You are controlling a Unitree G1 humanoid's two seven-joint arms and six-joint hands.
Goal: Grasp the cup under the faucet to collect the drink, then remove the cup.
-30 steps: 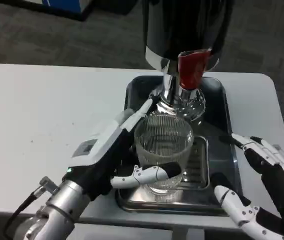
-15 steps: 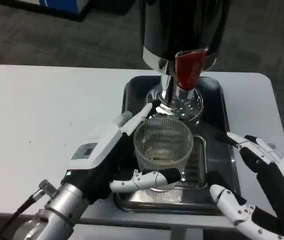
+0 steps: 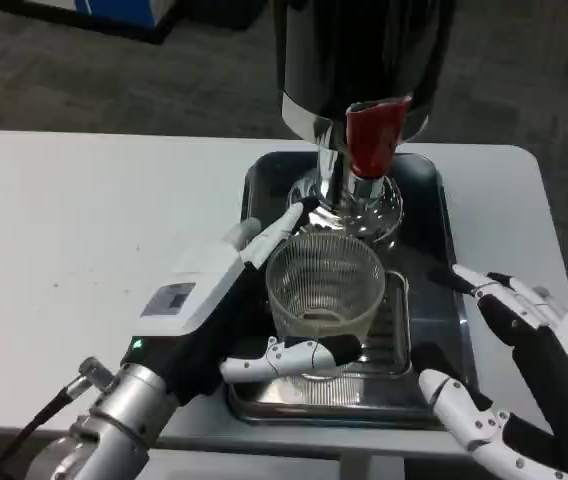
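Observation:
A clear ribbed glass cup [image 3: 325, 291] is held above the drip grate of a steel tray [image 3: 426, 260], just in front of the dispenser's red tap handle [image 3: 374, 137]. My left hand [image 3: 226, 310] wraps the cup from the left, fingers reaching behind it and the thumb across its front base. At the lower right, my right hand [image 3: 519, 380] hovers beside the tray with fingers spread, holding nothing. The dark dispenser body [image 3: 364, 55] rises above the cup.
The tray sits at the table's [image 3: 84, 240] far middle-right, close to the right edge. Bare white tabletop stretches to the left. Dark carpet lies beyond the table.
The whole picture has drifted slightly, so the camera moved. The left hand and cup sit a little lower and closer in the frame; the grip looks the same.

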